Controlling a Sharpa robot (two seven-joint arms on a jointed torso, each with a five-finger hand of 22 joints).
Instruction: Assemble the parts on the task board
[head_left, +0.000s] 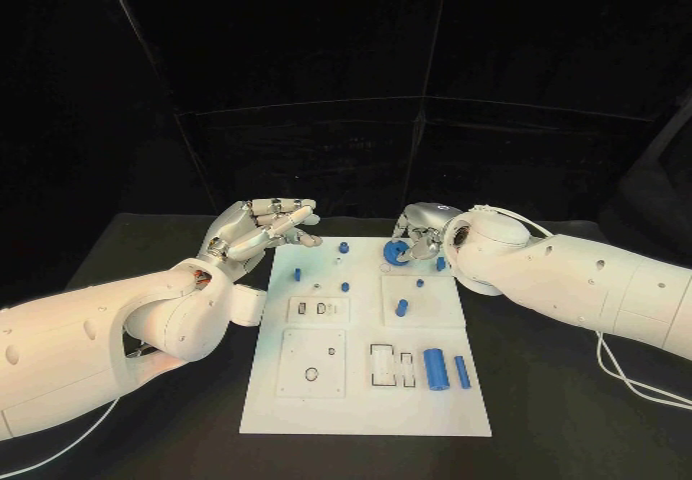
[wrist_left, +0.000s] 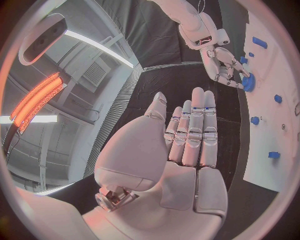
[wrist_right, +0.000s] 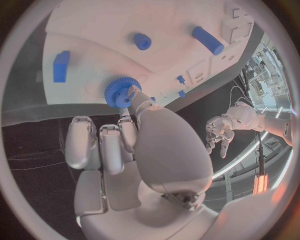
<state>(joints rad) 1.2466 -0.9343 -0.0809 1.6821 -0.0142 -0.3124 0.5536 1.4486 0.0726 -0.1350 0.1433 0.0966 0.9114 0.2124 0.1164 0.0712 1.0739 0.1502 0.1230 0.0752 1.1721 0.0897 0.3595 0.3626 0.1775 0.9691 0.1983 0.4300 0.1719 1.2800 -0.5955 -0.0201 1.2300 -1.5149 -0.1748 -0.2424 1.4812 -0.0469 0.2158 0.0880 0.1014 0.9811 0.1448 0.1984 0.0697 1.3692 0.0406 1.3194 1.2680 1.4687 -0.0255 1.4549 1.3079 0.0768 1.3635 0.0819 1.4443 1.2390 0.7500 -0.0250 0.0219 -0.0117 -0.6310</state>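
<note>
Nearest me on the white task board (head_left: 368, 410), two long blue parts (head_left: 449, 371) lie loose on their sides beside open slots, so I judge that end still unassembled. Further up, the middle of the board has a small blue piece (head_left: 402, 306) and several bare recesses. Toward the far edge a few short blue pegs (head_left: 345, 246) stand upright, apparently already seated.

At the far right, my right hand (head_left: 420, 232) has its fingertips on a blue toothed wheel (wrist_right: 122, 92); I cannot tell whether it truly grips it or only touches it.

My left hand (head_left: 260, 231) hovers off the board's far left edge, fingers close together and somewhat bent, holding nothing.

Most of the assembly looks still to do.
</note>
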